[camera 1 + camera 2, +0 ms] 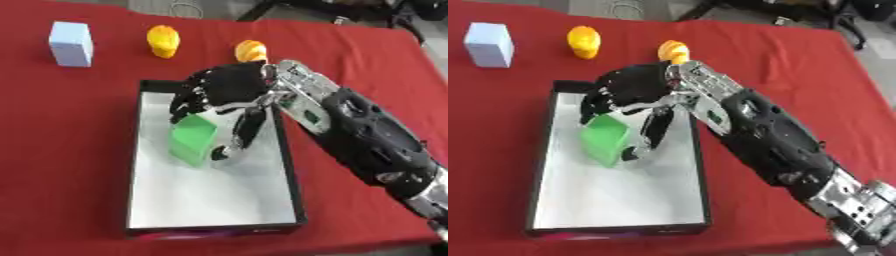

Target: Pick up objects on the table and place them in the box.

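A green block (192,141) sits tilted inside the black-rimmed box (293,172), over its white floor near the upper middle. My right hand (219,90) reaches in from the right and hangs over the block, fingers curled round its top and thumb (248,127) down its right side. On the red cloth beyond the box stand a pale blue block (71,44), a yellow rounded object (163,41) and an orange rounded object (250,50). My left hand shows in no view.
The red tablecloth (61,150) spreads wide to the left and right of the box. My right forearm (367,140) crosses the box's right rim. Dark chair legs and floor lie past the table's far edge.
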Tool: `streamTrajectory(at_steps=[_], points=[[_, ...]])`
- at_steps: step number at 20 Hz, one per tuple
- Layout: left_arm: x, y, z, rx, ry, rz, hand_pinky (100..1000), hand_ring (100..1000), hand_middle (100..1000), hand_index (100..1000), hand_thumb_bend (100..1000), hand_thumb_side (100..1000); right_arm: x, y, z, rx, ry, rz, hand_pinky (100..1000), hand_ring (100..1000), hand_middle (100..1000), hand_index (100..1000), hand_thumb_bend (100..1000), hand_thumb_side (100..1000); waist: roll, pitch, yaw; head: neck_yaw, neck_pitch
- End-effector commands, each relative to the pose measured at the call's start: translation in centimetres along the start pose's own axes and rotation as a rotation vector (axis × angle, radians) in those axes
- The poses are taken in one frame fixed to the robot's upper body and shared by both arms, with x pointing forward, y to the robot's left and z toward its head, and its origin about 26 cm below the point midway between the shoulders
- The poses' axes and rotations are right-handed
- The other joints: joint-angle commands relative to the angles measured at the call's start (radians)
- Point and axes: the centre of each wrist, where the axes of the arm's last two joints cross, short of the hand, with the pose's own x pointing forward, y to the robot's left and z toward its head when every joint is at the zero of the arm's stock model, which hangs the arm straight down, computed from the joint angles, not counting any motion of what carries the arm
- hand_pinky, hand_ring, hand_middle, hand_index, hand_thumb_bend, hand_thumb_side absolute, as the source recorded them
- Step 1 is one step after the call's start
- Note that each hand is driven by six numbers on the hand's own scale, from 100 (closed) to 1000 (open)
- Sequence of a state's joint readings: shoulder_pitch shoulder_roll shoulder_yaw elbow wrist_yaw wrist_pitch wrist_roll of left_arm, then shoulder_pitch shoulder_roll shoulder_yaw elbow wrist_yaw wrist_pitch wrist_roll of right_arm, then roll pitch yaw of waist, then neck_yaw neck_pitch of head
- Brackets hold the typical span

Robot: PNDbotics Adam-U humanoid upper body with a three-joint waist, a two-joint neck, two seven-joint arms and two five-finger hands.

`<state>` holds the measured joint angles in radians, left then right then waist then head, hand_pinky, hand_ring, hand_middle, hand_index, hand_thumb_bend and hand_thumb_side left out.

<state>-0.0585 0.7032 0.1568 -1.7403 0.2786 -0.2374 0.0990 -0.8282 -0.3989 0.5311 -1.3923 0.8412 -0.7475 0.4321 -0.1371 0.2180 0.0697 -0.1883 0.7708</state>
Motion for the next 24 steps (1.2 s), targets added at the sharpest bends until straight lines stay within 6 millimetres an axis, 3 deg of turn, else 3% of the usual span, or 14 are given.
streamTrajectory(at_steps=[1,5,7,10,14,15,17,24], points=[[0.8,0.4,-0.4,-0.010,-0.028,-0.023,821,778,719,791,100,745,-0.5,-2.1,1.5,0.111,-0.090,0.080,895,889,866,901,454,487,0.004,0.000,-0.002,-0.004,-0.001],[0.8,0.5,-0.2,-0.005,-0.029,-0.026,821,778,719,791,100,743,-0.2,-4.3,2.4,0.073,-0.108,0.066,894,886,861,900,404,434,0.006,-0.002,-0.005,-0.005,-0.001],[0.8,0.6,-0.2,0.000,-0.029,-0.028,821,778,719,791,100,741,-0.1,-5.7,3.4,0.036,-0.112,0.046,892,872,843,894,357,365,0.007,-0.002,-0.006,-0.005,-0.001],[0.7,0.7,-0.1,0.009,-0.029,-0.028,821,779,719,791,100,739,-0.5,-8.0,6.1,-0.064,-0.081,-0.031,898,856,820,886,288,257,0.008,-0.002,-0.008,-0.004,-0.001],[0.8,0.8,-0.1,0.017,-0.033,-0.027,821,779,718,791,100,739,-2.2,-10.1,11.0,-0.180,0.032,-0.171,902,850,807,880,271,206,0.013,0.002,-0.003,-0.013,-0.001],[0.8,0.8,-0.1,0.018,-0.035,-0.026,821,779,718,791,100,736,-2.9,-10.1,12.2,-0.200,0.075,-0.205,906,851,808,881,210,123,0.014,0.004,-0.001,-0.017,-0.001],[0.9,0.7,-0.2,0.018,-0.041,-0.025,821,779,718,791,100,739,-4.2,-9.6,14.2,-0.222,0.144,-0.265,911,852,810,883,221,186,0.015,0.010,0.005,-0.025,-0.001],[1.6,0.3,-1.0,0.010,-0.081,-0.013,821,775,718,792,100,738,-7.3,-7.4,19.6,-0.235,0.330,-0.325,916,863,819,884,192,207,0.020,0.044,0.032,-0.055,-0.001]])
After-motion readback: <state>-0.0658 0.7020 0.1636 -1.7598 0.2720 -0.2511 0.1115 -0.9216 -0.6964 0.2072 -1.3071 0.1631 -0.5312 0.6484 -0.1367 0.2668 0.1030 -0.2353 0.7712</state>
